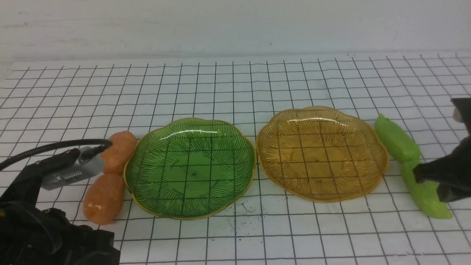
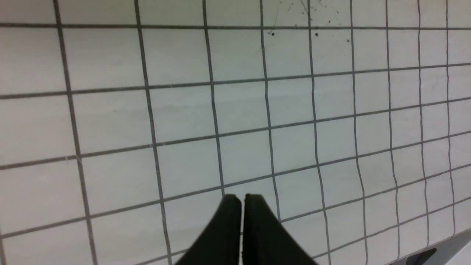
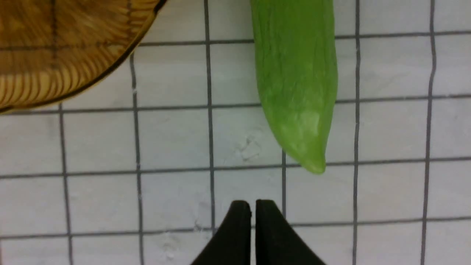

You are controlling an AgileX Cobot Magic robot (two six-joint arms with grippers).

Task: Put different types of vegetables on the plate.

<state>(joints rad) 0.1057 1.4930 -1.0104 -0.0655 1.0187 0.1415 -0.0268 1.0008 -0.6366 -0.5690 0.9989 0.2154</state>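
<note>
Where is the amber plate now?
In the front view, the amber plate sits right of centre, between the green plate and the green cucumber-like pieces.

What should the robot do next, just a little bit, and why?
Maybe the right gripper should open wider above the nearer cucumber. Its fingers are nearly together with nothing between them, and that cucumber lies on the table, outside the amber plate.
</note>
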